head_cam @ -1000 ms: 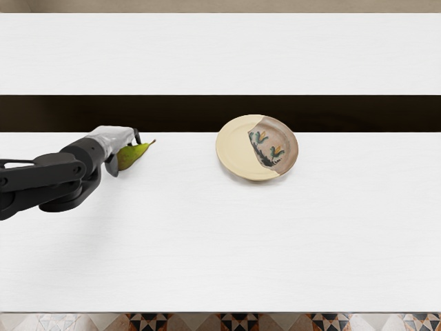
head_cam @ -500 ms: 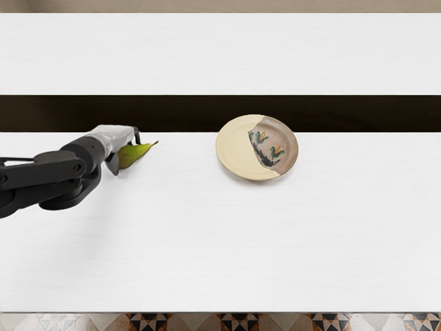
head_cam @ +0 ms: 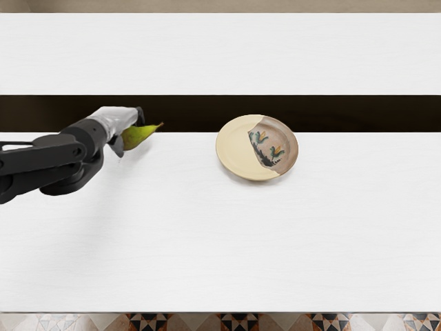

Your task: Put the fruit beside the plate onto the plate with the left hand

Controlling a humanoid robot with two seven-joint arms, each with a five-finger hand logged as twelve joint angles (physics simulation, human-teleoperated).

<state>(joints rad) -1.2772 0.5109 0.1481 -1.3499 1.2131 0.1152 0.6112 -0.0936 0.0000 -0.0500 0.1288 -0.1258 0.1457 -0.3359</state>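
Left robot hand [head_cam: 122, 125] gripping fruit [head_cam: 142, 134]; fruit not on plate [head_cam: 233, 153].

Left robot hand: fingers curled shut around the broad end of the yellow-green fruit, dark fingertips showing at its 12 o'clock side. Dark arm [head_cam: 48, 162] trails off toward 8 o'clock to the picture's left edge. Fruit's narrow stem end sticks out of the grip, pointing roughly 2 o'clock; it is seen against the far edge of the white counter [head_cam: 220, 234]. Cannot tell whether it touches the surface. Plate sits at 3 o'clock of the fruit, well apart, near the same far edge: round, cream on its 9 o'clock half, brownish with a dark painted motif on its 3 o'clock half, nothing lying on it.
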